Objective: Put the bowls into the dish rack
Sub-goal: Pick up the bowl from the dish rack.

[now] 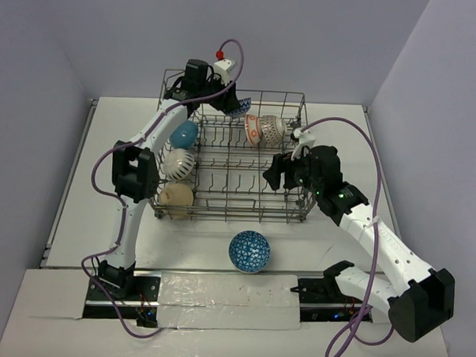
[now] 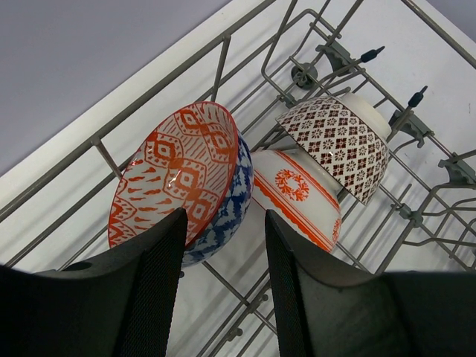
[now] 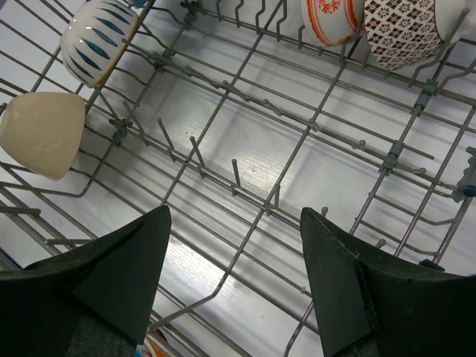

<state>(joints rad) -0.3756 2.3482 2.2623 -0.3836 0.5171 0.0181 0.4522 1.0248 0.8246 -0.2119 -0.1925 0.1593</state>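
Top external view puts the large grey wire dish rack (image 1: pixel 236 216) mid-frame on the white counter (image 1: pixel 80 179), with one blue patterned bowl (image 1: pixel 249 251) lying outside it, just below the rack's lower edge. The bowls inside stand on edge between tines, presumably to drain and pack close: a teal bowl (image 1: pixel 184 133), a white bowl with blue dashes (image 3: pixel 100 37) and a cream bowl (image 3: pixel 41 134) down the left side. At the rack's upper left, the left pincer (image 2: pixel 224 230) hangs half-parted with nothing between its fingers. Just beyond it an orange-lined, blue-backed bowl (image 2: pixel 178 171) leans beside an orange-banded white bowl (image 2: pixel 297 193) and a brown lattice bowl (image 2: pixel 335 145). The right pincer (image 3: pixel 236 223), spread wide and empty, hovers over bare tines, likely free for the bowl outside.
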